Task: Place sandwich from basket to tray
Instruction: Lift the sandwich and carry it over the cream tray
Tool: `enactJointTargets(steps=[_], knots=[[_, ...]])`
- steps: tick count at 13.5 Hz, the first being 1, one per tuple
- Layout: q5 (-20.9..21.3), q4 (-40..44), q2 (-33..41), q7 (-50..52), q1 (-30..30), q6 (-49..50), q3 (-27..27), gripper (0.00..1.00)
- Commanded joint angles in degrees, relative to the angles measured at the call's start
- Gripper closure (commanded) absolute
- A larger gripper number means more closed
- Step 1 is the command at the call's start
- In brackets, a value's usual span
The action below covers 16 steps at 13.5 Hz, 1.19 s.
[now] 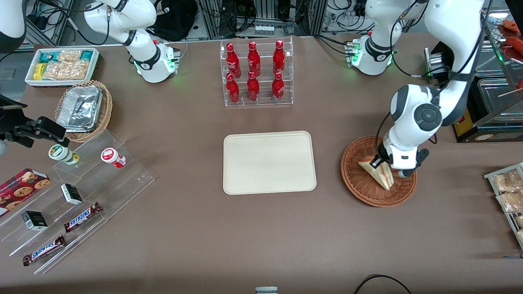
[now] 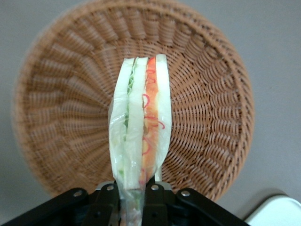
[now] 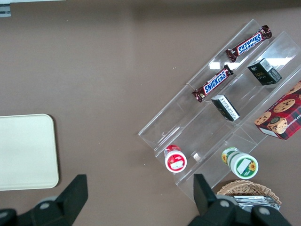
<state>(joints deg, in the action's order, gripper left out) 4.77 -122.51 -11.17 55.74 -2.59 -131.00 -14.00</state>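
Observation:
The sandwich (image 1: 378,171) is a pale bread wedge with orange-red and green filling, wrapped in clear film. It stands over the round reddish-brown wicker basket (image 1: 359,183) at the working arm's end of the table. My gripper (image 1: 379,160) is shut on the sandwich's end. In the left wrist view the sandwich (image 2: 141,132) rises from between the black fingers (image 2: 157,202), with the basket (image 2: 207,117) under it. I cannot tell whether the wedge's tip still rests in the basket. The cream tray (image 1: 269,162) lies bare at the table's middle, beside the basket.
A clear rack of red bottles (image 1: 255,73) stands farther from the front camera than the tray. Toward the parked arm's end are a tan basket with foil containers (image 1: 83,110), a white bin of snacks (image 1: 61,65) and a clear stepped stand with candy bars (image 1: 81,216). Snack packets (image 1: 506,192) lie in a separate rack.

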Motion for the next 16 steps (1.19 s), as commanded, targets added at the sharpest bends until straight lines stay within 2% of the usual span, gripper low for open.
enactJointTargets(steps=[1, 4, 8, 12, 16], knots=[[2.1, 10.2, 1.8, 1.2, 3.3, 14.5, -1.1, 0.93], [1.9, 19.5, -0.7, 2.1, 12.2, 23.1, -1.2, 0.94], [1.8, 27.5, -7.5, 2.1, 23.9, 23.7, -1.3, 0.94], [2.0, 28.6, -12.1, 1.4, 30.4, 22.9, -1.2, 0.92], [2.3, 28.4, -16.5, 1.9, 34.5, 14.6, -1.0, 0.91]])
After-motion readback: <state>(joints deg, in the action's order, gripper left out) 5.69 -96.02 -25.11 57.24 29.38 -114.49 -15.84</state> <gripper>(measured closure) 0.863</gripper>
